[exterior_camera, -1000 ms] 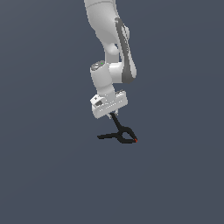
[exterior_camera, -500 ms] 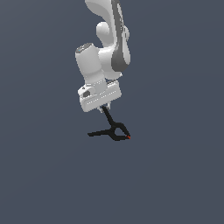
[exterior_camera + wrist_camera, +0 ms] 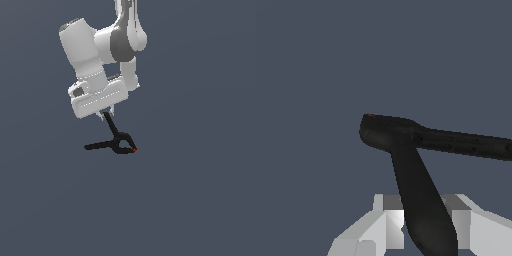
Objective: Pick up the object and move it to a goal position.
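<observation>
The object is a small black spring clamp (image 3: 117, 142) with two thin handles in a V and a tiny red tip. In the exterior view it hangs in the air below my white gripper (image 3: 106, 115), which is shut on the upper handle. The other handle points toward the exterior view's left. In the wrist view the clamp (image 3: 411, 165) fills the middle, one handle running back between my pale fingers (image 3: 391, 222), the gripper (image 3: 423, 225) closed on it. The fingertips show just below the hand in the exterior view.
A plain dark grey-blue surface (image 3: 200, 200) fills the background in both views. The white and grey arm (image 3: 120, 42) reaches down from the upper middle of the exterior view. Nothing else shows.
The arm has swung toward the camera and now looks larger. The clamp stays held in the gripper and has moved with it, its free handle still roughly level toward the exterior view's left.
</observation>
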`<state>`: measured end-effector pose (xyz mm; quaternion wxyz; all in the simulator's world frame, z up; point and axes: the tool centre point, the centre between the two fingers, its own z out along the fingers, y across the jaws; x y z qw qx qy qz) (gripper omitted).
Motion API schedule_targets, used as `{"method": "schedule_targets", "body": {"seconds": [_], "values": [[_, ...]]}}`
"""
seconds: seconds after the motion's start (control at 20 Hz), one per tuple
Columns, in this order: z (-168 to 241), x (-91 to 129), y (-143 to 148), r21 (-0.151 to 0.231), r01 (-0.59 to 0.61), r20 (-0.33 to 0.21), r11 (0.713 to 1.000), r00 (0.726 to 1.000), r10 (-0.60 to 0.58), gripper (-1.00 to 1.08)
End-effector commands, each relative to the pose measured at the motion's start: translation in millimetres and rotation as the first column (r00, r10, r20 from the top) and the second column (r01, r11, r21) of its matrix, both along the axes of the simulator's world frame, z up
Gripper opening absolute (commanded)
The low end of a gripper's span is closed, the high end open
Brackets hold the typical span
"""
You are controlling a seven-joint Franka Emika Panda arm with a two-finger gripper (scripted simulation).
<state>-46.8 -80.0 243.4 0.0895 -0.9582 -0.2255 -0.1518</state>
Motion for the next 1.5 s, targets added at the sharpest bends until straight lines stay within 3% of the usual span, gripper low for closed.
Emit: {"method": "schedule_targets", "body": {"seconds": [0.0, 0.6, 1.45], "values": [[22.5, 5.9, -12.2, -0.001, 0.001, 0.002, 1.000, 1.000, -0.001, -1.00], [85.7, 26.2, -49.0, 0.000, 0.002, 0.003, 1.000, 1.000, -0.002, -1.00], [107.9, 37.9, -52.3, 0.003, 0.003, 0.001, 1.000, 1.000, -0.003, -1.00]]}}
